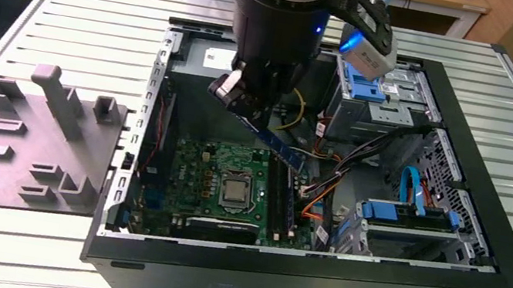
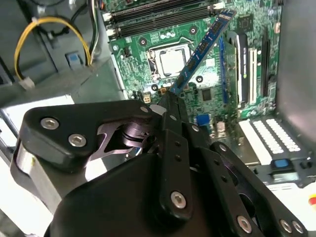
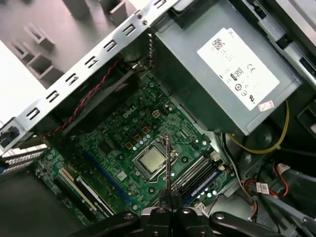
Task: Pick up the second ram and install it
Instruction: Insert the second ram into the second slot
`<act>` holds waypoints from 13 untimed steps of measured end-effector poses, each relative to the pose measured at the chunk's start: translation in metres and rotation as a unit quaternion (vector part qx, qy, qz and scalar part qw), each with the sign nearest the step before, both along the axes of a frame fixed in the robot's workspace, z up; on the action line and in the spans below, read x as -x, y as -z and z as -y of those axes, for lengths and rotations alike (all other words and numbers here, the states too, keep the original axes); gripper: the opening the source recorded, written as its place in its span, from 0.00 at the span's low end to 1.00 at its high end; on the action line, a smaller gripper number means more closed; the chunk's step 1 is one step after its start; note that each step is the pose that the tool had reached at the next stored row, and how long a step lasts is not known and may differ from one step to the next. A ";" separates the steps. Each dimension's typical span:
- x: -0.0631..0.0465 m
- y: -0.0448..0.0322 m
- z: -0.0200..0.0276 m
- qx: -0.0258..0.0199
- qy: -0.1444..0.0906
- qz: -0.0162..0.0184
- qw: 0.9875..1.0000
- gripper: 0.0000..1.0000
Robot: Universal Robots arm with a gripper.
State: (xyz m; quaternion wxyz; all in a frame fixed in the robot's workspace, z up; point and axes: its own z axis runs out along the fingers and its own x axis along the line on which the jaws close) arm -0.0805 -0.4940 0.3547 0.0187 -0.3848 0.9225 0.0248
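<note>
The second ram (image 2: 205,47), a slim dark-blue stick, hangs tilted over the green motherboard (image 1: 218,185), one end pinched by the black end effector (image 2: 170,101), apparently for seating.

I see the second ram (image 2: 205,47), a slim dark-blue stick with black chips, pinched at one end, tilted above the green motherboard (image 2: 132,52).

In the exterior view the arm (image 1: 279,7) ran off the upper frame edge and covered the computer case's (image 1: 316,287) far wall. The memory stick's (image 1: 275,145) gripped end lay buried in the hand (image 1: 245,107). In the second wrist view the hand's bulk hid part of the circuit board (image 2: 138,52).
</note>
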 end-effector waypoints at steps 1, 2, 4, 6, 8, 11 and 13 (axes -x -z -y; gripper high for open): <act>0.000 0.0002 0.0000 0.000 0.009 0.000 1.000 0.11; 0.000 0.0004 0.0000 0.000 0.018 0.000 1.000 0.11; 0.000 0.0007 0.0000 0.000 0.037 0.000 0.999 0.11; 0.000 0.0011 0.0000 0.000 0.055 0.000 0.999 0.11; 0.000 0.0015 0.0000 0.000 0.072 0.000 0.997 0.11; 0.000 0.0020 0.0000 0.000 0.100 0.000 0.995 0.11; 0.000 0.0024 0.0000 0.000 0.118 0.000 0.993 0.11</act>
